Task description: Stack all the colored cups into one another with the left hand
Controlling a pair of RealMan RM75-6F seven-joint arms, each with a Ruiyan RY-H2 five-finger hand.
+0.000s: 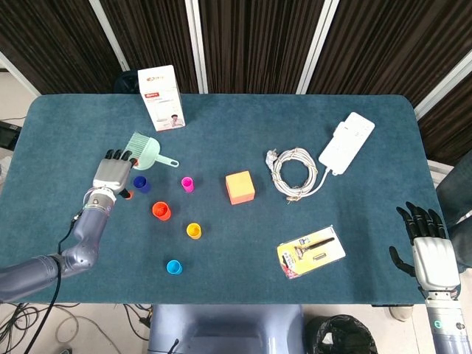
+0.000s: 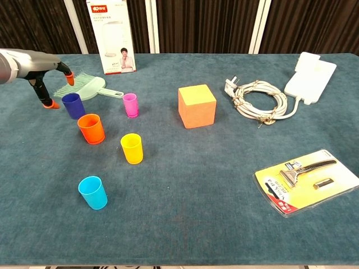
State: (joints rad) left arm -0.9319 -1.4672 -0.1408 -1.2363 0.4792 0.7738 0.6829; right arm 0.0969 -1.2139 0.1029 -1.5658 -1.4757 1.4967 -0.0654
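Several small cups stand apart on the blue table: dark blue [image 1: 140, 184] [image 2: 73, 105], magenta [image 1: 188, 184] [image 2: 130, 105], orange [image 1: 161, 211] [image 2: 91, 128], yellow [image 1: 193, 231] [image 2: 132, 148] and cyan [image 1: 174, 267] [image 2: 93, 192]. My left hand [image 1: 113, 172] [image 2: 42, 70] hovers just left of the dark blue cup, fingers spread, holding nothing. Its orange-tipped thumb [image 2: 49, 103] hangs close to that cup's left side. My right hand [image 1: 428, 247] hovers open at the table's front right edge, far from the cups.
A mint dustpan brush [image 1: 143, 150] lies right behind the dark blue cup. A white carton [image 1: 161, 97] stands at the back left. An orange cube [image 1: 240, 187], a coiled cable [image 1: 295, 172] with a white adapter [image 1: 346, 142], and a razor pack [image 1: 310, 251] lie to the right.
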